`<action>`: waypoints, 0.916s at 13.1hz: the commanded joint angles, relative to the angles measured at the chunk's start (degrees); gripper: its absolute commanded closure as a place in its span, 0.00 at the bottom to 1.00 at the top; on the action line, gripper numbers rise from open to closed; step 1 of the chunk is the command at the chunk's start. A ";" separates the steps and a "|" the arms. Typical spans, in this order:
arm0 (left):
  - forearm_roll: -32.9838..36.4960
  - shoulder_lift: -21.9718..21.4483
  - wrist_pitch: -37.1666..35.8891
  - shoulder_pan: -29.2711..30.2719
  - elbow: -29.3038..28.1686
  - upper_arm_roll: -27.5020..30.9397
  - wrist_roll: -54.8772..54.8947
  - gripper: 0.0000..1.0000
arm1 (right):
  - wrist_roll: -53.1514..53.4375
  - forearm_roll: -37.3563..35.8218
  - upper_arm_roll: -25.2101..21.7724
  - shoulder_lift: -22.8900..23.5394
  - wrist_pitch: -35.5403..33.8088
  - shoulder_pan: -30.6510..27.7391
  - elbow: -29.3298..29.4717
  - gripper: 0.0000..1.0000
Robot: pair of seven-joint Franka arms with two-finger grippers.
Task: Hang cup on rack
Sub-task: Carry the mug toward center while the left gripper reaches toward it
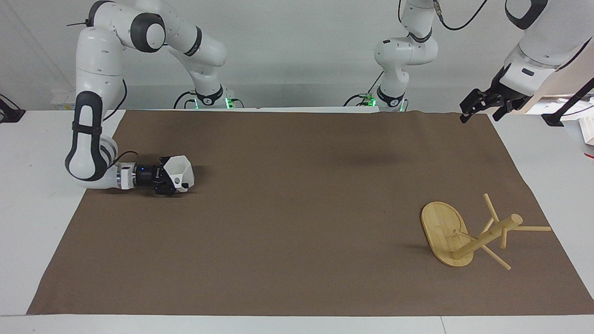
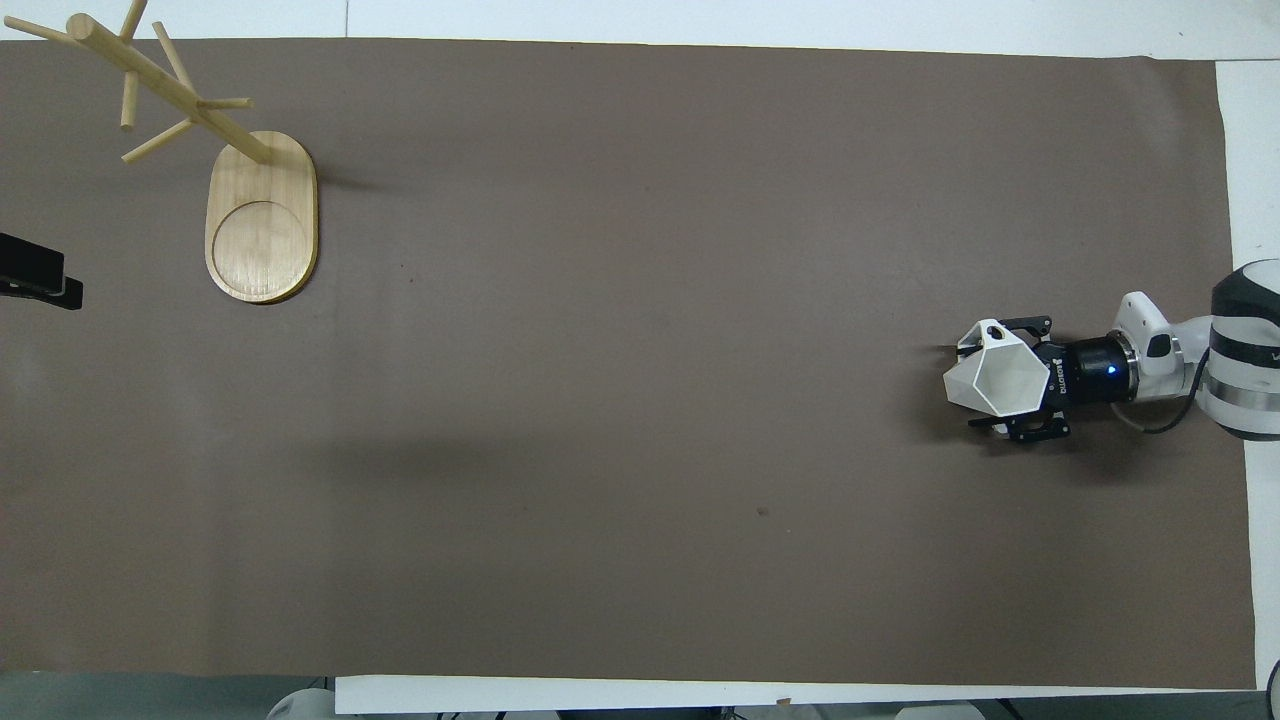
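Observation:
The white faceted cup (image 1: 180, 170) sits low over the brown mat at the right arm's end of the table, tilted with its mouth up and toward the arm; it also shows in the overhead view (image 2: 1000, 378). My right gripper (image 1: 177, 181) lies almost level just above the mat, starting to close on the cup, with a finger on each side (image 2: 988, 385). The bamboo rack (image 1: 482, 236) stands on its oval base (image 2: 262, 225) at the left arm's end, farther from the robots, pegs bare. My left gripper (image 1: 480, 111) waits open in the air over the mat's corner near its base.
The brown mat (image 1: 297, 222) covers most of the white table. A white box edge (image 1: 588, 130) lies off the mat at the left arm's end. Only the left gripper's black tip (image 2: 40, 280) shows in the overhead view.

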 commanded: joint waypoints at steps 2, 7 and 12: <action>0.94 -0.62 0.84 -0.12 0.52 -0.13 1.17 0.00 | 0.50 1.39 0.05 -6.23 0.82 2.84 -1.35 0.81; 0.41 -1.50 8.47 -3.79 -2.54 -1.01 -6.08 0.00 | 17.34 12.52 0.49 -13.45 5.54 16.88 -0.47 0.81; 0.85 2.27 20.35 -18.54 -3.00 -1.01 -24.82 0.00 | 36.18 21.60 0.49 -21.19 27.93 34.02 -0.29 0.81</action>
